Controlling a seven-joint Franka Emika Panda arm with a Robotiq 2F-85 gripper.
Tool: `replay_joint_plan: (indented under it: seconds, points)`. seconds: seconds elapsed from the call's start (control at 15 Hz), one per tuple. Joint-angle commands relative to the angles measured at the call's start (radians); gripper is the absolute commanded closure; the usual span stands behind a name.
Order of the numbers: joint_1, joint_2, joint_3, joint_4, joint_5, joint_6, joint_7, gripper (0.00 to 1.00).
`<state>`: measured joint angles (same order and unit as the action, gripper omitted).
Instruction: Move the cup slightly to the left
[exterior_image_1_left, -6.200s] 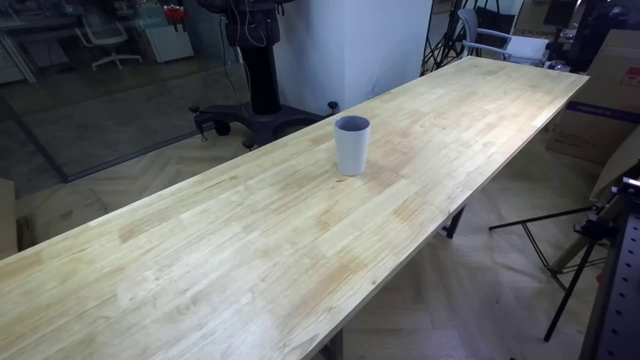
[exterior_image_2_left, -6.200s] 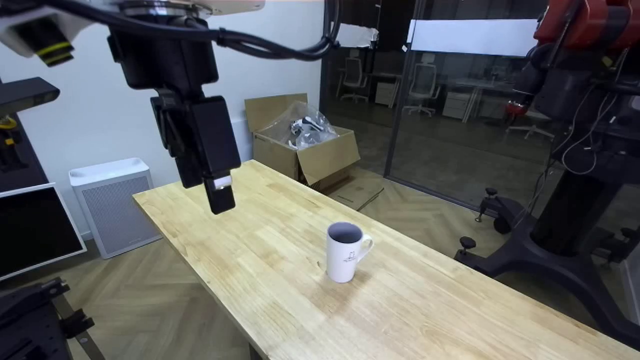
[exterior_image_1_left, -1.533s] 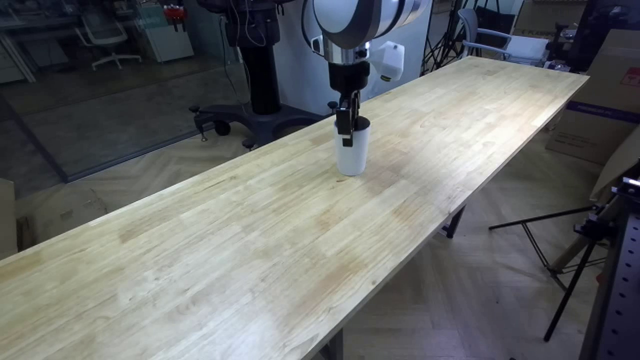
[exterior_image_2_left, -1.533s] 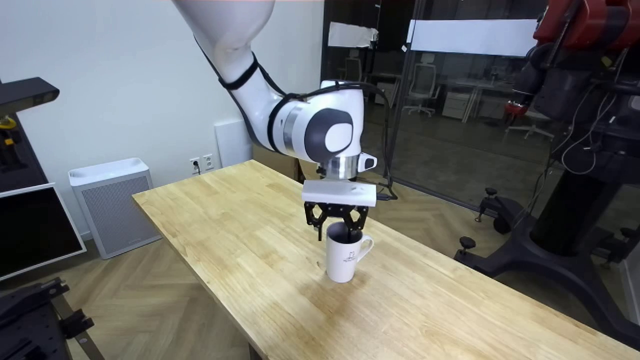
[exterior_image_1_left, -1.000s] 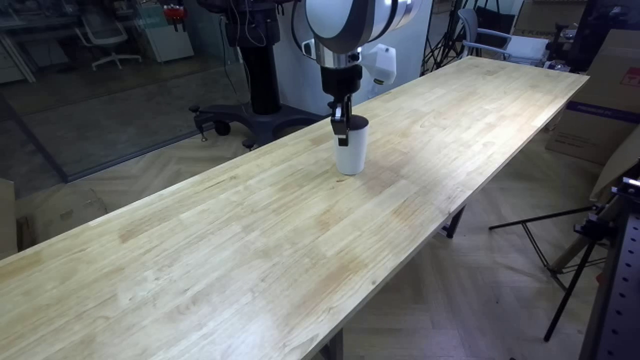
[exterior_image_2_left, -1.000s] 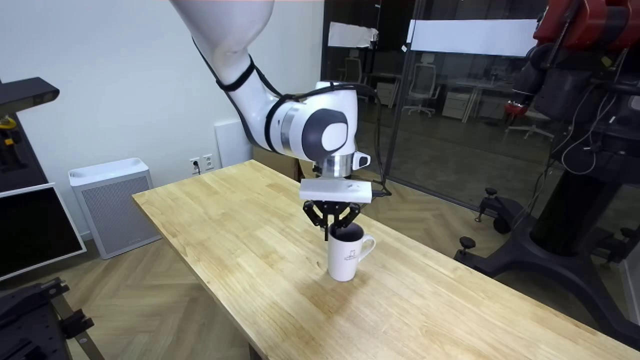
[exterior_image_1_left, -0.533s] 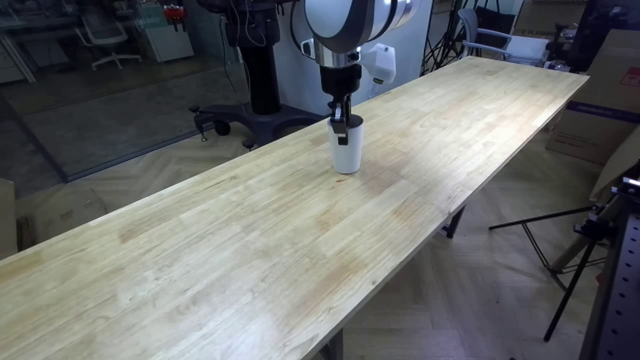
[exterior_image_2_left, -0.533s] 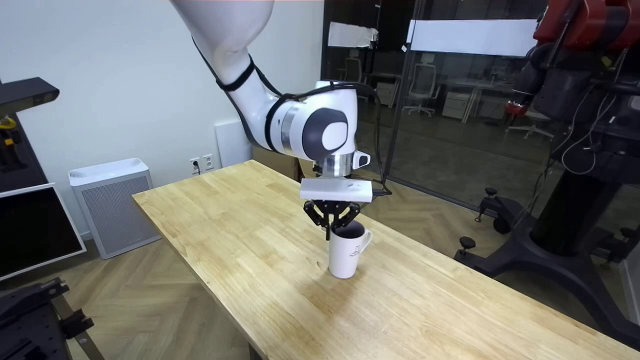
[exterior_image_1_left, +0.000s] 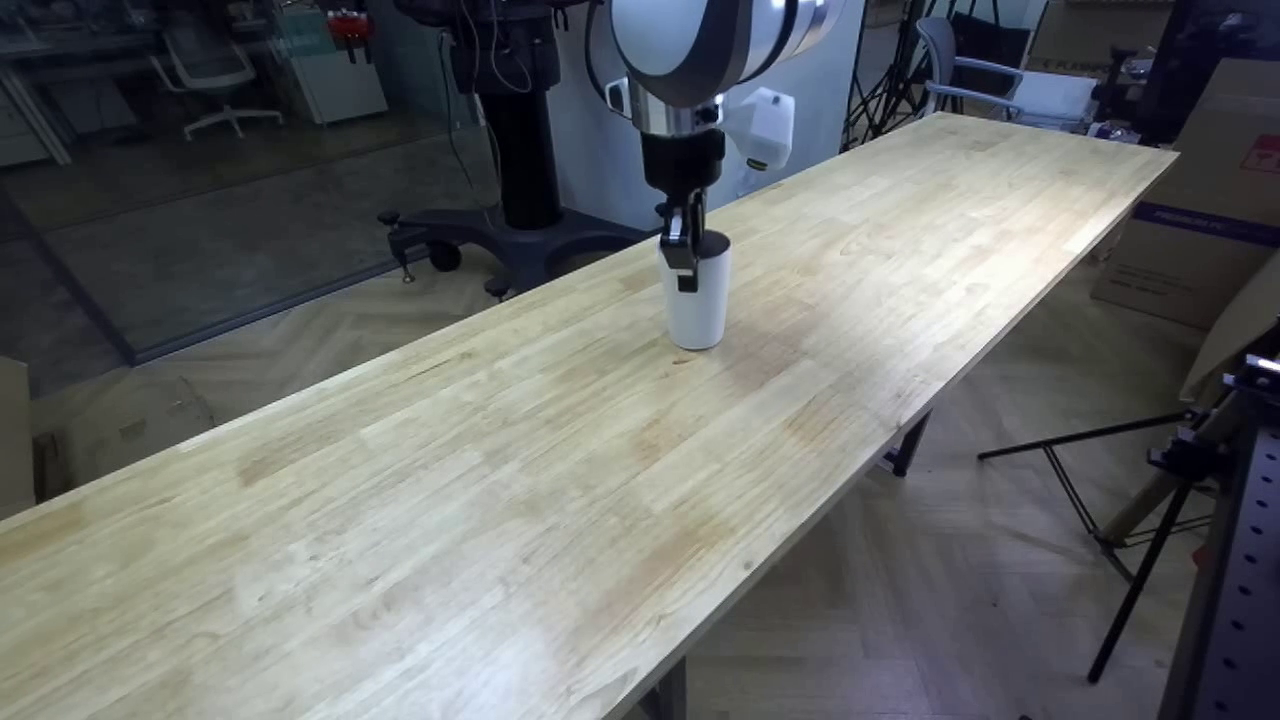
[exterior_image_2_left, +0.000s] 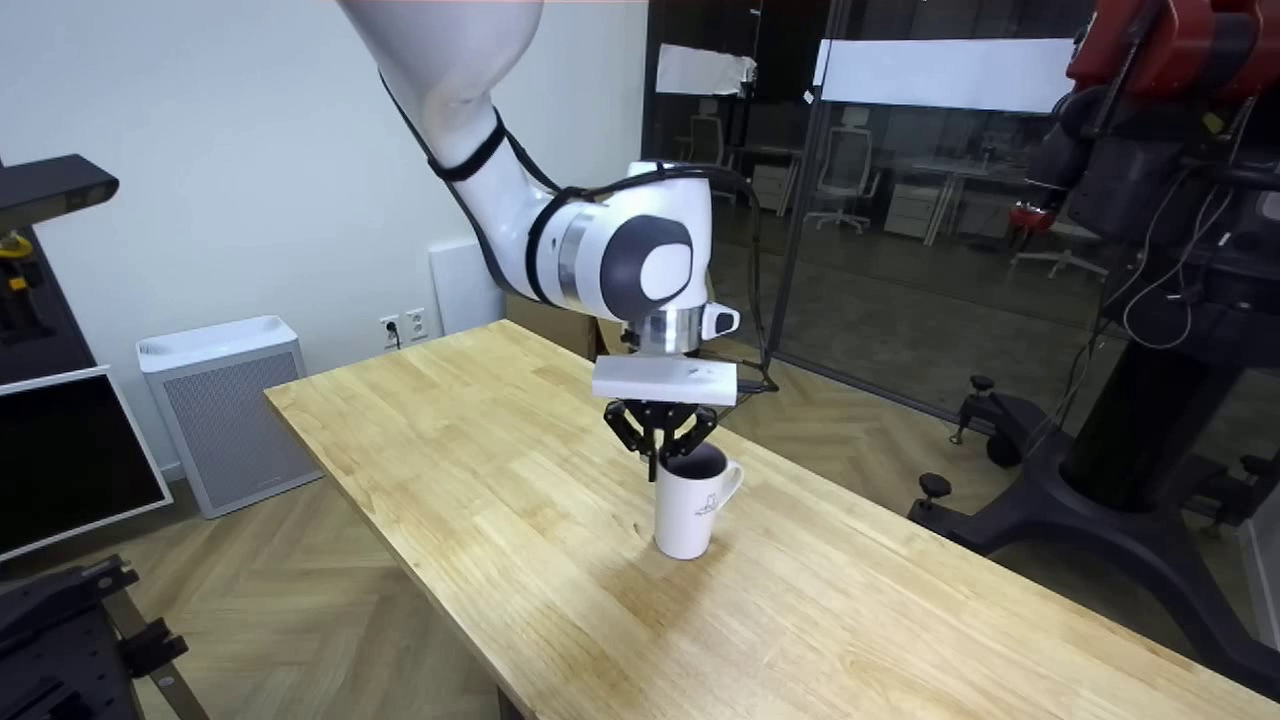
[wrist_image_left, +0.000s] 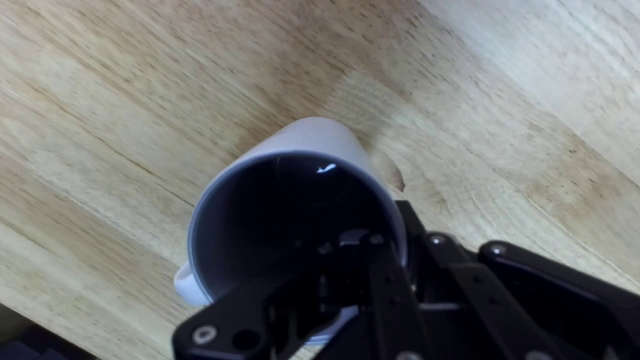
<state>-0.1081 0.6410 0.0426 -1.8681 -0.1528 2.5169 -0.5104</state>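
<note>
— What's the biggest thing there?
— The table (exterior_image_1_left: 450, 540), long and wooden, with the arm (exterior_image_2_left: 508, 205) bent down over it.
— And around the table?
— A black stand (exterior_image_1_left: 528, 165) just beyond one long edge; both exterior views show it. Across the table from it, a box (exterior_image_1_left: 1180, 285), a white unit (exterior_image_2_left: 240, 425) with a grille, a dark screen (exterior_image_2_left: 75, 460) and some tripod legs (exterior_image_1_left: 1140, 580), all beside the table rather than on it.
— What's the gripper (exterior_image_2_left: 661, 460) doing?
— It hangs over the table, its jaws close together on the wall of the cup (exterior_image_2_left: 683, 525), one outside it, one inside.
— So where's the cup?
— Over the table, between the two long edges, roughly upright. I can't tell whether its base touches the wood.
— Does anything block the view of it?
— In an exterior view the outside finger (exterior_image_1_left: 686, 272) covers a bit of the rim; in the wrist view the gripper's links (wrist_image_left: 390, 285) cross the mouth. The handle (wrist_image_left: 189, 286) shows, apart from the fingers.
— Any writing?
— Lettering on the box's purple band (exterior_image_1_left: 1205, 222), too blurred to read. On the cup there's a dark print (exterior_image_2_left: 708, 504), a little figure with a line beneath, too small to make out.
</note>
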Motion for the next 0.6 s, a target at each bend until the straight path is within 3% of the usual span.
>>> replay_joint_plan:
  seconds: [0.0,0.27,0.53]
  points:
    - [0.051,-0.112,-0.029,-0.14,-0.009,0.009,0.171,0.98]
    - [0.112,-0.19,-0.035,-0.272,-0.004,0.061,0.343,0.98]
    - [0.181,-0.211,-0.037,-0.343,0.001,0.191,0.495,0.98]
